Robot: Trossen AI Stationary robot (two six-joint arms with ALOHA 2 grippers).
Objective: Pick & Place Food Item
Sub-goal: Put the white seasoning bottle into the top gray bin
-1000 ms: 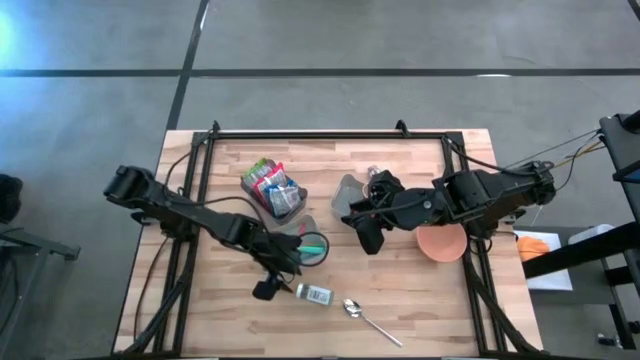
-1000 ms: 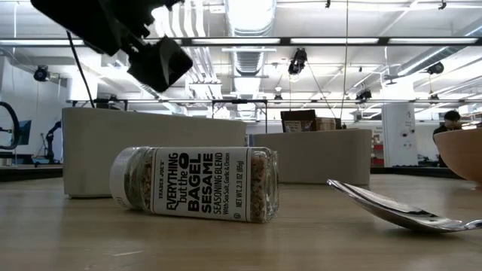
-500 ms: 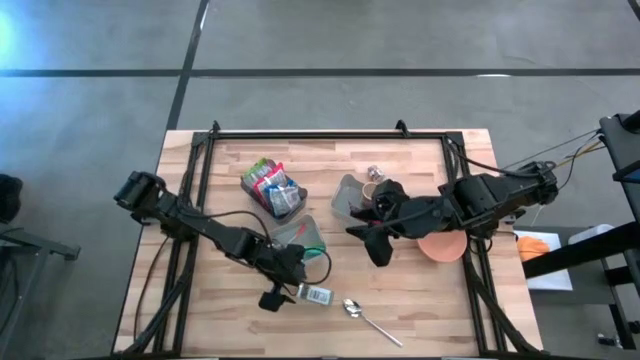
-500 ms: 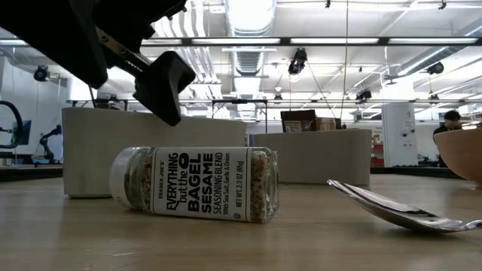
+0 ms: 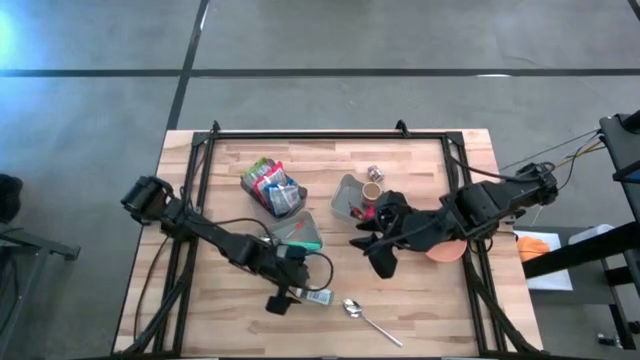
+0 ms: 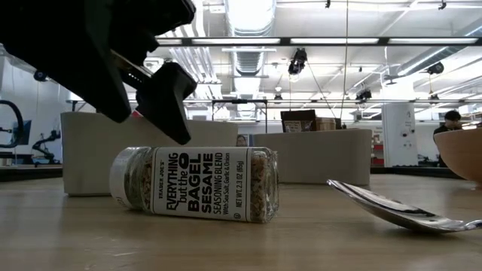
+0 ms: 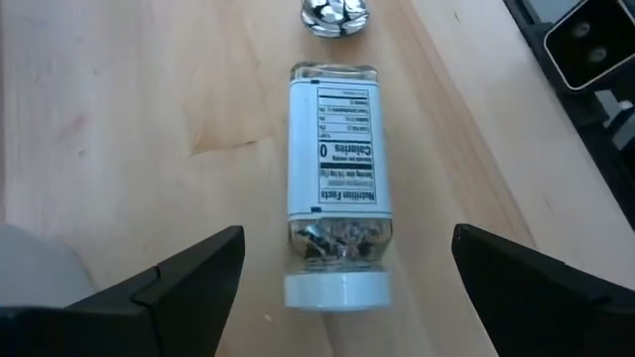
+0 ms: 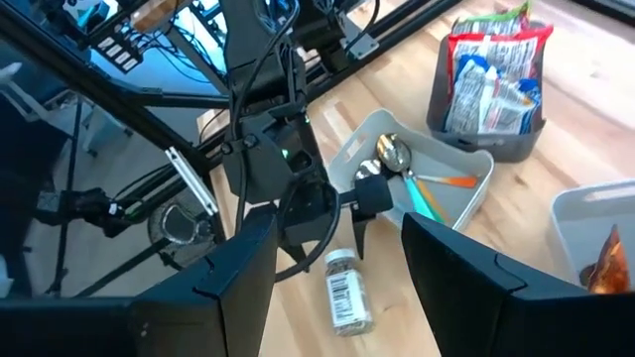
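We found the seasoning jar [image 7: 335,188] lying on its side on the desk [image 5: 420,300], near the front edge, with a spoon [image 5: 366,316] just beside it and well apart from the grey bins behind.

Left claw [image 7: 342,268]: fingers spread wide, poised just above the jar, straddling its white-capped end without touching. In the low view the claw [image 6: 143,98] hung over the cap [image 6: 120,177], pointing steeply down.

Right claw [image 5: 378,252]: raised over the middle of the desk, partly open, holding nothing we could see, looking on.

Handling, as we judged it: a small rigid jar, glass or clear plastic, light, smooth-walled and apt to roll while on its side. The paper label [image 6: 199,194] should offer better friction than bare wall. We reckoned the best hold was across the body, squeezing its sides at the labelled middle, not the cap, where it could tip out.
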